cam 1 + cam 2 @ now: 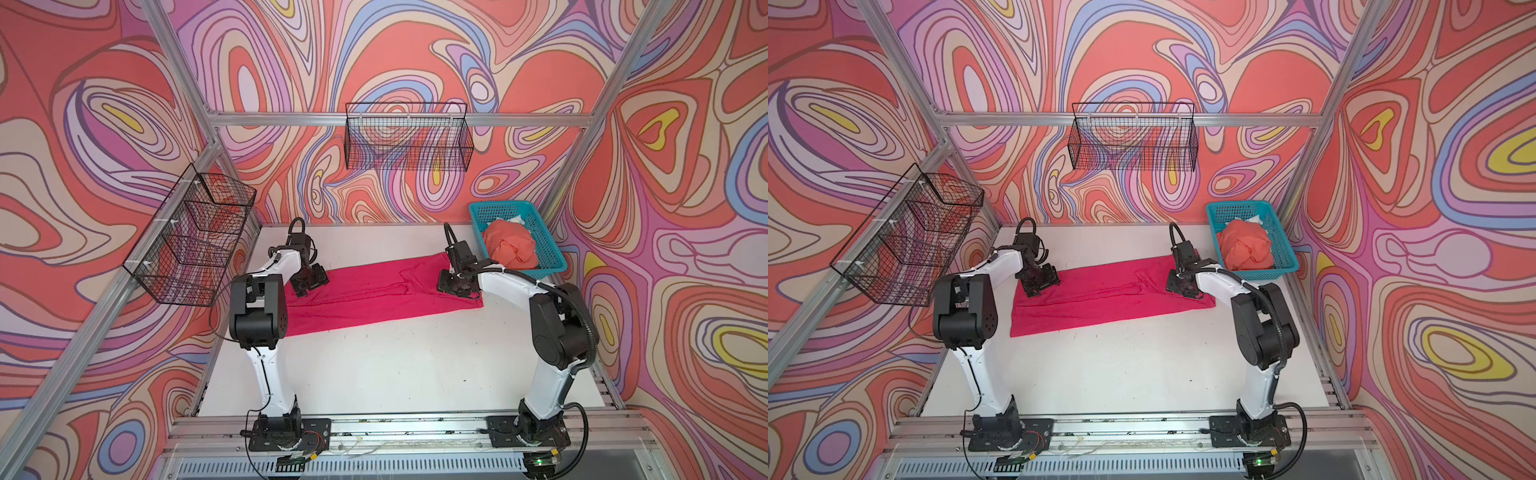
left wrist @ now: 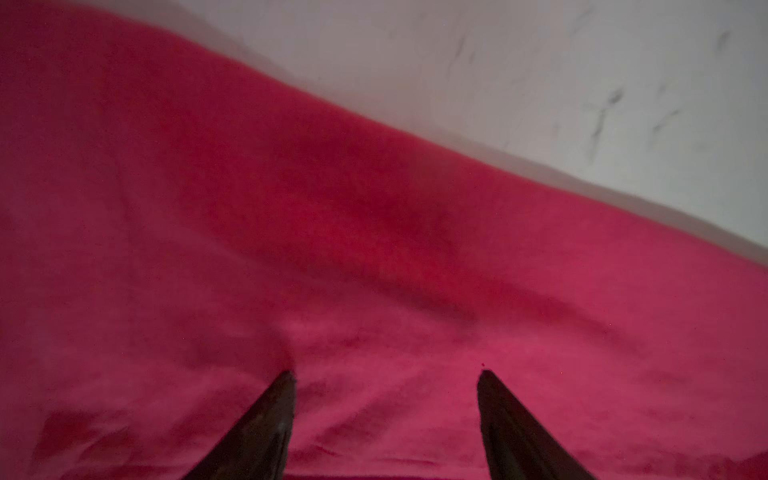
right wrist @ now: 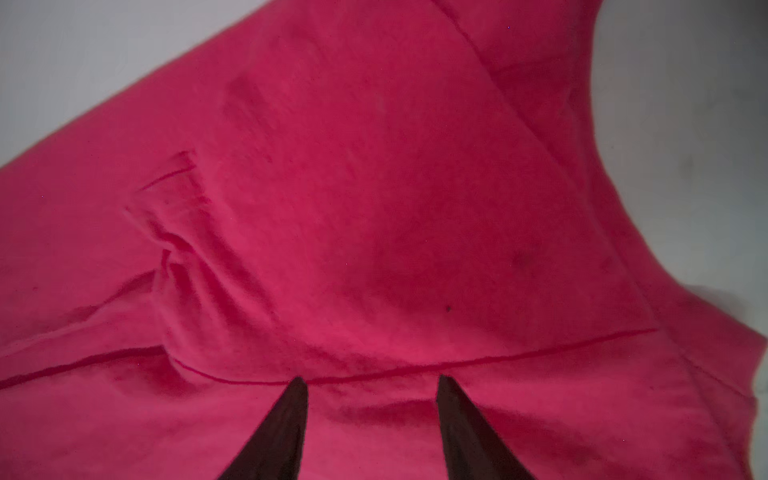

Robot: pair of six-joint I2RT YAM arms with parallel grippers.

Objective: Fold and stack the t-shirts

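Pink shirt (image 1: 374, 295) in a long folded strip, flat across the far half of the worktop (image 1: 395, 365). Orange shirt (image 1: 509, 247) bunched in teal basket (image 1: 498, 205) at far right corner. Left gripper (image 2: 386, 374) low over the strip's left end, jaws well apart, holding nothing. Right gripper (image 3: 372, 380) low over its right end, jaws apart, likewise empty.

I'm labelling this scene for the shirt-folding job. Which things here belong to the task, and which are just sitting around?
Part of the job: magenta t-shirt, spread flat; orange t-shirt, bunched up; left gripper and right gripper, both open over the magenta cloth.

Just there: teal basket, holding the orange one; back-wall wire basket; side-wall wire basket; white table.
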